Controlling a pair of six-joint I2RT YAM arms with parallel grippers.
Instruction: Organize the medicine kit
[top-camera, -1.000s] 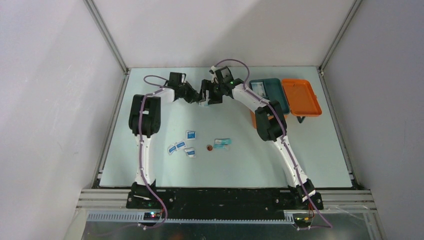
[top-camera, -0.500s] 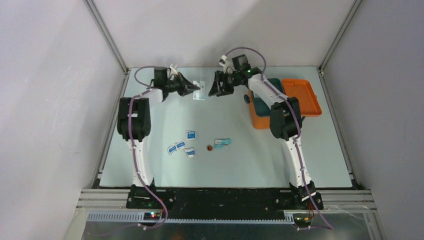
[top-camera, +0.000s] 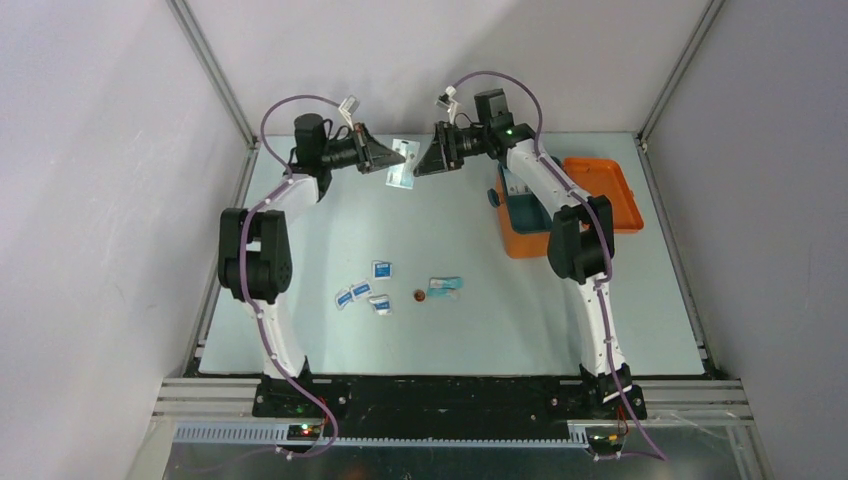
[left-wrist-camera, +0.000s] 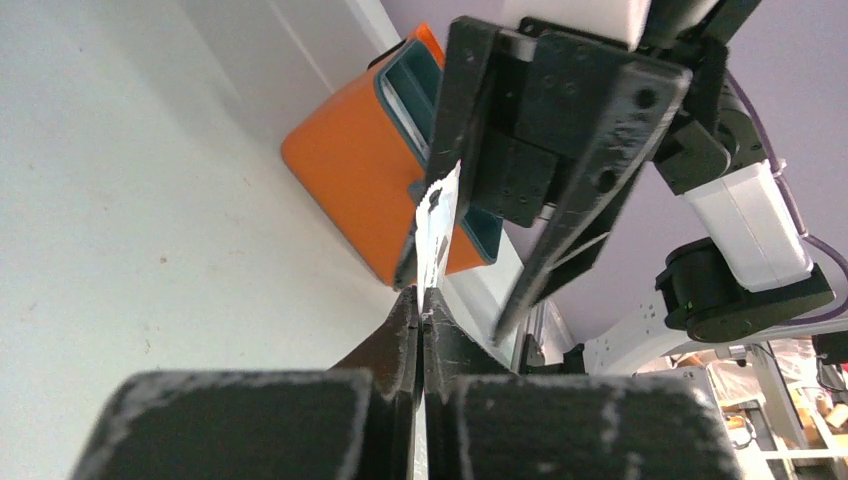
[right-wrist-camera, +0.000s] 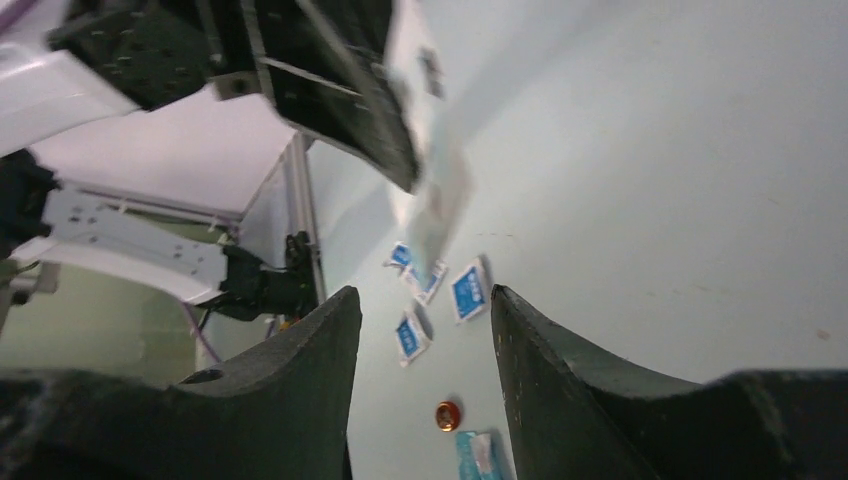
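Note:
The medicine kit (top-camera: 520, 243) is an orange box with teal rim, open at the right, its orange lid (top-camera: 603, 190) folded back. It also shows in the left wrist view (left-wrist-camera: 350, 160). My left gripper (top-camera: 388, 160) is raised above the far table and shut on a thin white-and-teal packet (top-camera: 401, 168). The packet is seen edge-on in the left wrist view (left-wrist-camera: 437, 215) above the pinched fingertips (left-wrist-camera: 421, 300). My right gripper (top-camera: 427, 160) is open and empty, facing the packet from the right, a small gap apart. In the right wrist view (right-wrist-camera: 420, 295) the packet (right-wrist-camera: 442, 200) hangs ahead.
On the table's middle lie four blue sachets (top-camera: 362, 292), a small red round item (top-camera: 419, 295) and a teal packet (top-camera: 444, 287). They also show in the right wrist view: sachets (right-wrist-camera: 468, 290), red item (right-wrist-camera: 447, 414). Walls and frame posts stand close behind.
Both grippers rose from the table at the far middle. The left one lifted the packet; the right one drew back to the right, open.

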